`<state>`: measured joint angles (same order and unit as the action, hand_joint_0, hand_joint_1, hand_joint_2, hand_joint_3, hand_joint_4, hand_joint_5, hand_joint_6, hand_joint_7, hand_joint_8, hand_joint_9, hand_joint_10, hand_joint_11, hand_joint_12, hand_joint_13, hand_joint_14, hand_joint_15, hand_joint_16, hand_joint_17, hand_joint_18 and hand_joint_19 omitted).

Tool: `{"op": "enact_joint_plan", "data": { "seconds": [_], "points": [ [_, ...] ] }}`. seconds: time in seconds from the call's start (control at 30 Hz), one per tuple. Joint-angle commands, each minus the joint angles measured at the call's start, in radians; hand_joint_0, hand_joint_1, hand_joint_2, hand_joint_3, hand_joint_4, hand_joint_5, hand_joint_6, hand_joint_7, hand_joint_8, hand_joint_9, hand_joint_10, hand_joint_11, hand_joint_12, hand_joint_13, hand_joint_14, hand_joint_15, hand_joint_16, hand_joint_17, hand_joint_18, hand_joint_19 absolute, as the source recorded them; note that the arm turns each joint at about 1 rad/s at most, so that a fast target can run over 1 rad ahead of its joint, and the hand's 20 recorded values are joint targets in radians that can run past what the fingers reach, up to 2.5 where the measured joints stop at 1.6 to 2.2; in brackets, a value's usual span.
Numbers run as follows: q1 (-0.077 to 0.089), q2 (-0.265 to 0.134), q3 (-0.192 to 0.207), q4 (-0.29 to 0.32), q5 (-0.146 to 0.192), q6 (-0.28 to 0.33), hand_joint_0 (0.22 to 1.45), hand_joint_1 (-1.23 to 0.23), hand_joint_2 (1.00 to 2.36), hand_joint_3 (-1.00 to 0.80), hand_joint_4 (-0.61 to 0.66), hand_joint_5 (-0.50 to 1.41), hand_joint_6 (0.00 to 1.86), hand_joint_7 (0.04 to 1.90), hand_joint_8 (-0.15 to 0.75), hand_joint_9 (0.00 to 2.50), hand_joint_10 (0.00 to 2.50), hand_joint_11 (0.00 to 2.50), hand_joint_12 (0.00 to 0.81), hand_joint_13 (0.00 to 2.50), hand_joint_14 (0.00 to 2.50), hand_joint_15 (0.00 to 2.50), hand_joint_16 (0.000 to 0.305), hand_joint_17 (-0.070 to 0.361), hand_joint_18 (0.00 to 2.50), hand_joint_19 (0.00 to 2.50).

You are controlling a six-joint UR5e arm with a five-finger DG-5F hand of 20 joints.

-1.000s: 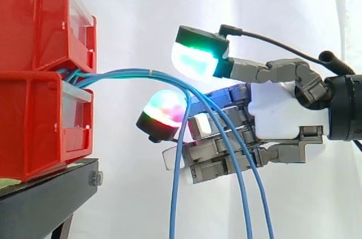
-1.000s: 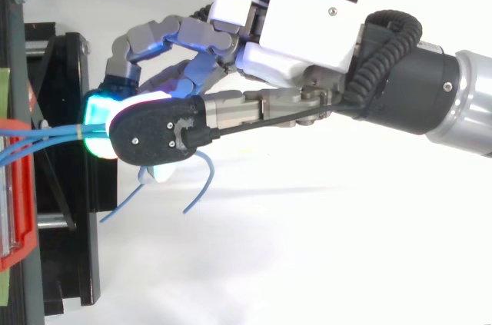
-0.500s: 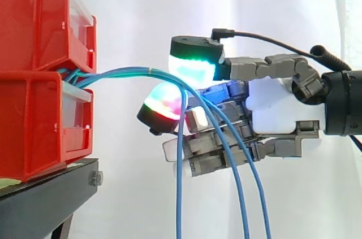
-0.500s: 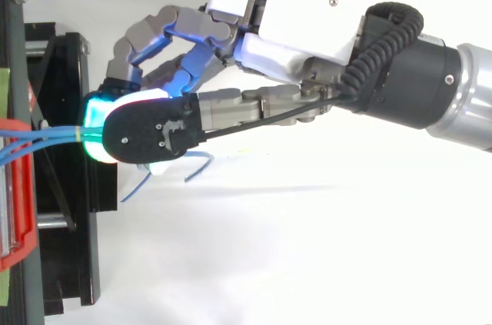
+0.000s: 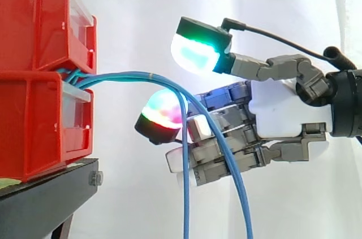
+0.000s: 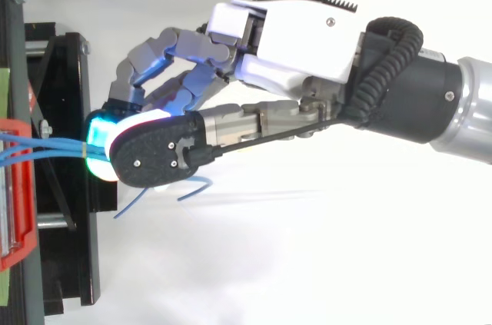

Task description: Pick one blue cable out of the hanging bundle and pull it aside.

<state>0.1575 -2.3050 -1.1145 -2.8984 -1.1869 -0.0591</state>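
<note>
A bundle of thin blue cables [image 5: 130,75] comes out between the two stacked red bins [image 5: 34,24], arcs to the right and hangs down in front of my hand [image 5: 283,109]. The hand reaches in from the right with its fingers stretched toward the bins. The thumb's green-cyan pad [image 5: 195,52] is lifted clear above the arc of the cables. A finger pad glowing red and green [image 5: 161,116] sits just under the arc, beside a hanging strand [image 5: 185,194]. Nothing is pinched. From above, the hand [image 6: 292,41] covers the bundle [image 6: 46,148], and loose cable ends [image 6: 131,200] show below it.
The red bins stand on a black stand [image 5: 45,199] at the left, with its frame [image 6: 69,248] under the fingertips in the top view. A white curtain is behind everything. Free room lies below and to the right of the hand.
The thumb dropped close to the cables half a second ago and has now risen well above them. The hanging strands have drawn closer together and shifted slightly right.
</note>
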Motion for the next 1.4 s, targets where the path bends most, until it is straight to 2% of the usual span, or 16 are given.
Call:
{"op": "enact_joint_plan", "data": {
  "seconds": [0.0,0.13,0.27,0.43,0.57,0.73,0.83,0.87,1.0,1.07,1.17,1.37],
  "points": [
    [0.004,-0.001,-0.001,-0.004,0.001,0.001,0.49,-0.51,1.0,-0.5,0.14,-0.13,0.87,0.8,0.272,1.11,0.02,0.75,0.3,0.81,0.02,0.47,0.048,0.107,0.6,0.42],
    [0.008,-0.001,-0.001,0.001,0.003,-0.002,0.52,-0.63,1.0,-0.49,0.12,-0.14,0.87,0.82,0.256,1.1,0.02,0.76,0.285,0.82,0.02,0.48,0.046,0.104,0.6,0.41],
    [0.014,-0.001,-0.002,0.011,0.004,-0.002,0.6,-0.72,1.01,-0.35,0.09,-0.15,0.91,0.81,0.243,1.09,0.02,0.78,0.267,0.83,0.02,0.5,0.043,0.096,0.59,0.43],
    [0.024,-0.001,-0.008,0.03,0.007,0.001,0.62,-0.74,1.02,-0.17,0.01,-0.15,0.95,0.81,0.241,1.09,0.03,0.78,0.266,0.84,0.02,0.5,0.042,0.095,0.61,0.43],
    [0.028,-0.001,-0.008,0.03,0.007,0.002,0.65,-0.78,1.02,-0.08,-0.1,-0.14,0.96,0.92,0.247,1.09,0.03,0.79,0.267,0.86,0.02,0.5,0.042,0.096,0.64,0.42],
    [0.031,-0.001,-0.01,0.03,0.007,0.005,0.7,-0.81,1.02,-0.15,-0.14,-0.16,0.97,0.93,0.234,1.06,0.03,0.79,0.262,0.86,0.02,0.5,0.042,0.093,0.66,0.41],
    [0.031,-0.001,-0.008,0.027,0.007,0.015,0.74,-0.84,1.02,-0.24,-0.16,-0.15,0.97,0.96,0.222,1.07,0.02,0.79,0.256,0.87,0.02,0.5,0.041,0.093,0.67,0.4],
    [0.031,-0.001,-0.008,0.022,0.004,0.024,0.76,-0.84,1.01,-0.33,-0.18,-0.15,0.98,0.94,0.216,1.09,0.02,0.8,0.254,0.88,0.02,0.49,0.04,0.09,0.67,0.39],
    [0.033,-0.001,-0.008,0.007,0.004,0.042,0.81,-0.87,1.0,-0.46,-0.25,-0.12,0.98,1.09,0.198,1.14,0.02,0.78,0.244,0.92,0.02,0.51,0.038,0.085,0.7,0.39],
    [0.034,-0.001,-0.01,-0.004,0.004,0.051,0.81,-0.87,1.0,-0.5,-0.26,-0.12,0.98,1.09,0.195,1.15,0.03,0.78,0.246,0.92,0.02,0.51,0.037,0.083,0.71,0.39],
    [0.037,-0.001,-0.01,-0.028,0.004,0.064,0.82,-0.89,1.0,-0.5,-0.28,-0.11,0.98,1.07,0.193,1.18,0.03,0.79,0.238,0.94,0.02,0.52,0.036,0.082,0.72,0.37],
    [0.037,-0.001,-0.008,-0.032,0.004,0.071,0.78,-0.92,1.0,-0.5,-0.26,-0.09,0.97,1.06,0.206,1.22,0.03,0.79,0.237,0.98,0.02,0.54,0.034,0.077,0.75,0.35]
  ]
}}
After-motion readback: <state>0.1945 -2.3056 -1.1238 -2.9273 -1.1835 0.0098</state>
